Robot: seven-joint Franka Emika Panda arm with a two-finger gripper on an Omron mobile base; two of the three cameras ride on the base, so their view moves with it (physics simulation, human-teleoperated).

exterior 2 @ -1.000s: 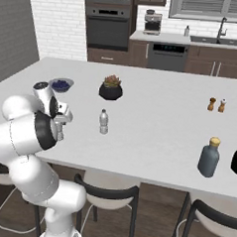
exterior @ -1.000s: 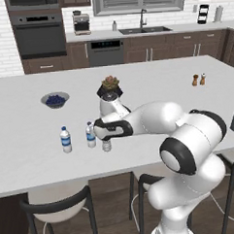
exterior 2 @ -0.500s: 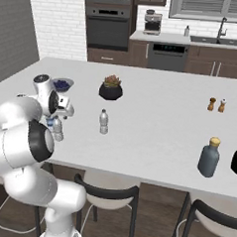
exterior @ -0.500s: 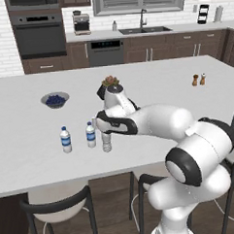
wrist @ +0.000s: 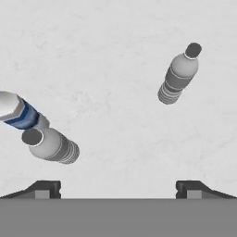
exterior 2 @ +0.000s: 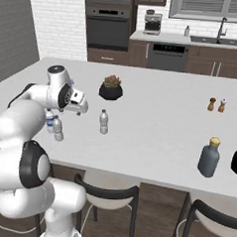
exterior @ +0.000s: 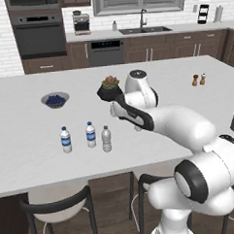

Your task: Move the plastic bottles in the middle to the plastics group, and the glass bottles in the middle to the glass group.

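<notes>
End effector wide open, empty, above tabletop.
Risk: unlabelled bottle at lower left stands close to blue-labelled bottle; a careless swing could topple both.

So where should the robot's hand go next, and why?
Probably across to the small clear unlabelled plastic bottle standing alone mid-counter. The gripper is open and empty, and a matching clear bottle already stands beside the two blue-labelled water bottles, so the lone one looks like the next pick. The dark slate-blue glass bottle also waits.
</notes>
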